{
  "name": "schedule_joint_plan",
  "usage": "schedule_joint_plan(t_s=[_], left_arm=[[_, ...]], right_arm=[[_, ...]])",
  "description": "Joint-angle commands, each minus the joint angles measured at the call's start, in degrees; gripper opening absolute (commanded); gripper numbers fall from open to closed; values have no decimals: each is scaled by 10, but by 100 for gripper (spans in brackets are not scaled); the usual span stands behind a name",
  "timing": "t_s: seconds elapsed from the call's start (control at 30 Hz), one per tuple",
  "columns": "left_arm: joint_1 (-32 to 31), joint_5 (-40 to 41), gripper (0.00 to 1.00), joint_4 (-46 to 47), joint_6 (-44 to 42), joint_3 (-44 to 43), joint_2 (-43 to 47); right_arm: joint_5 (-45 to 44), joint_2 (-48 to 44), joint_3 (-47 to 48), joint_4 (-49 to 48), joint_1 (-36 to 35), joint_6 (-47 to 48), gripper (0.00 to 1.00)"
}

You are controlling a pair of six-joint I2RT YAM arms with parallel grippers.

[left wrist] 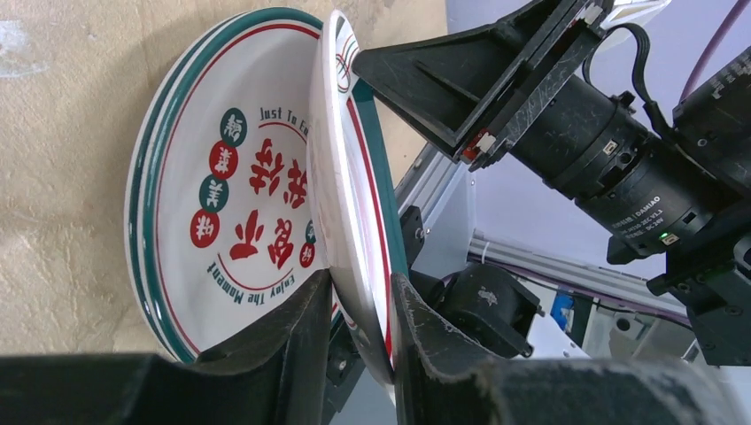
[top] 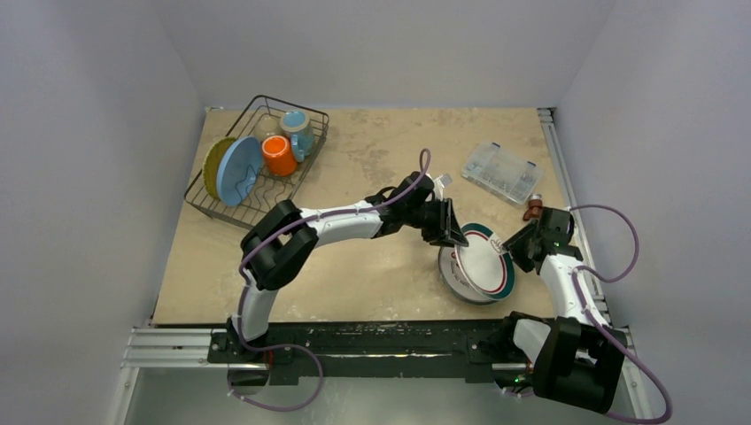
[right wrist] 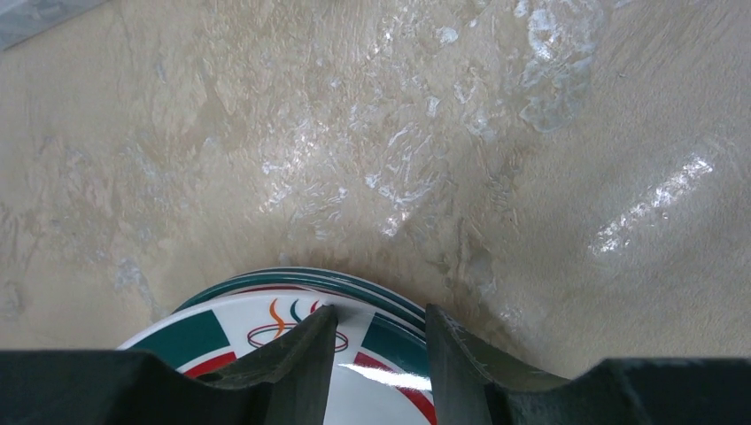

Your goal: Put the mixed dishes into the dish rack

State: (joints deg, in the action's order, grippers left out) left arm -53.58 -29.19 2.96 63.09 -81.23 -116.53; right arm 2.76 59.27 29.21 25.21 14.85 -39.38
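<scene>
1. The left gripper [left wrist: 361, 285] is pinched narrow on the raised rim of the teal-rimmed plate [left wrist: 341, 195]. The plate stands tipped up on edge, and the stack of plates [left wrist: 230, 204] lies flat just beside the fingers.
2. The right gripper [right wrist: 379, 315] straddles the opposite rim with its jaws partway apart. I can't tell whether they actually bite.
3. Watch out: two arms on one plate. If they pull unevenly, I reckon the rim could twist out of that thin pinch and drop onto the stack beneath.
4. The rim is glossy and the hold is small, so a fast swing could let it slide.
5. Well away, back along the left arm, the dish rack [top: 266, 211] holds the yellow woven plate [top: 212, 166] and blue plate [top: 237, 170] on edge. The orange cup [top: 279, 155] and blue mug [top: 298, 131] sit alongside.
6. The clear box [top: 502, 172] sits beyond both grippers; its contents are too small to tell.
</scene>
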Motion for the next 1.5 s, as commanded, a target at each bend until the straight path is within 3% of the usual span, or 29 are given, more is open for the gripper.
schedule_joint_plan(t_s=[0.0, 0.2, 0.27, 0.67, 1.07, 1.27, 1.47], left_arm=[[-15, -39, 26, 103, 29, -23, -13], [-14, -33, 13, 69, -5, -27, -12], [-14, -34, 0, 63, -16, -24, -4], [-8, -51, 0, -39, -47, -48, 15], [-1, 49, 0, -213, -182, -59, 116], [32, 55, 0, -244, -209, -61, 169], [99, 87, 0, -340, -286, -60, 257]], right_arm=[[81, -5, -11, 18, -13, -25, 41], [74, -10, -7, 20, -13, -23, 42], [67, -16, -1, 25, -13, -20, 44], [25, -103, 61, 65, -13, 23, 72], [21, -170, 130, 55, -23, 81, 91], [2, -181, 180, 57, -25, 133, 93], [37, -187, 146, 34, -29, 127, 92]])
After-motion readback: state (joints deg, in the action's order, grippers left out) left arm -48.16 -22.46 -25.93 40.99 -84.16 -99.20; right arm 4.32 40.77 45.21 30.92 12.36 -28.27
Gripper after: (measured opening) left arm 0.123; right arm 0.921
